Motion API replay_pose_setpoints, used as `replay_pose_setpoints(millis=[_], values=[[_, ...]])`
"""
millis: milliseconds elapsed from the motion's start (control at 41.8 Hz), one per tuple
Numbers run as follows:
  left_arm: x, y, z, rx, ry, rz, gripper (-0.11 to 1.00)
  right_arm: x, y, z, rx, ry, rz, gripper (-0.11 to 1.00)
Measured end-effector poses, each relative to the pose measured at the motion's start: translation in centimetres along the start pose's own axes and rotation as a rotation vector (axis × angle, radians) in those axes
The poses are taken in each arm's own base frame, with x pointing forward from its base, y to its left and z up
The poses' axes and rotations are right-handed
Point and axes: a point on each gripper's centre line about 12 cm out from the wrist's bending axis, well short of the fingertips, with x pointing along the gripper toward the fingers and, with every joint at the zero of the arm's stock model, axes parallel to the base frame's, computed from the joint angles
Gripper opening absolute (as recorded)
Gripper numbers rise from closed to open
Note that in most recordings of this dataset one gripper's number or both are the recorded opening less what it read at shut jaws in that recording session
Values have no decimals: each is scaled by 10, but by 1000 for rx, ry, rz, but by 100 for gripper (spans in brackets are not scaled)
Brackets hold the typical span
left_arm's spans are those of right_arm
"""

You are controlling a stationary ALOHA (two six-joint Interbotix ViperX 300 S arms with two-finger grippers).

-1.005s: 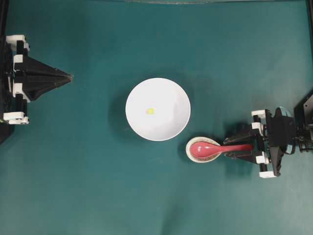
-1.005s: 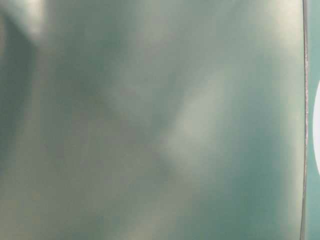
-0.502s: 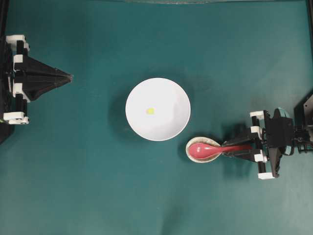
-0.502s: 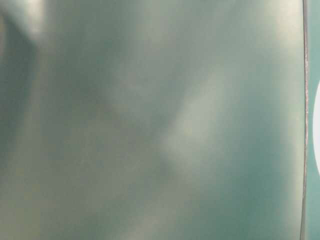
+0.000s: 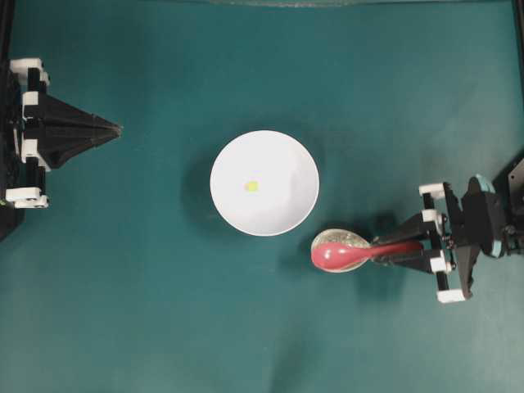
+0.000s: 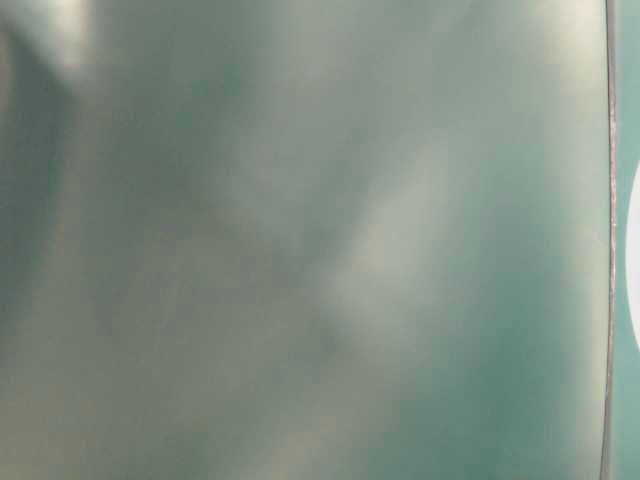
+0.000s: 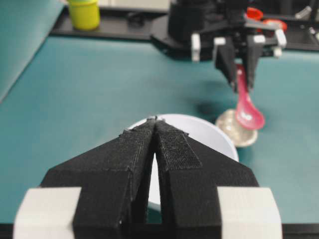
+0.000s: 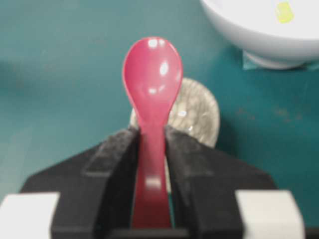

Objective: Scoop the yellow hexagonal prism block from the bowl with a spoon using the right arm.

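We are gripping the spoon (image 5: 352, 254) handle in our right fingers (image 8: 117, 164), its scoop pointing toward the bowl (image 5: 264, 182); left fingers (image 7: 172, 154) pressed together.

Glossy pink-red soup spoon (image 8: 152, 84), plain white round bowl (image 5: 282, 209), tiny bright yellow block (image 5: 251, 186), speckled off-white small dish (image 8: 199, 112), teal table surface (image 5: 147, 286)
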Motion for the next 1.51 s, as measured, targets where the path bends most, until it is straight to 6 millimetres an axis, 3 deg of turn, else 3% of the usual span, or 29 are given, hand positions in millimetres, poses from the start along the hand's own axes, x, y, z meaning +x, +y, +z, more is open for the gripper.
replay_pose_setpoints(millis=[478,957,1268,1507], values=[[0,0,0,-2,-3,0,0,1,-27,57,36,78,-71,25],[0,0,0,-2,-2,0,0,21,-50,124,141,295,-78,25],[0,0,1,-20,-5,0,0,38,-80,135,195,435,-125,25],[-1,0,1,-21,-6,0,0,60,-87,131,171,558,-117,25]])
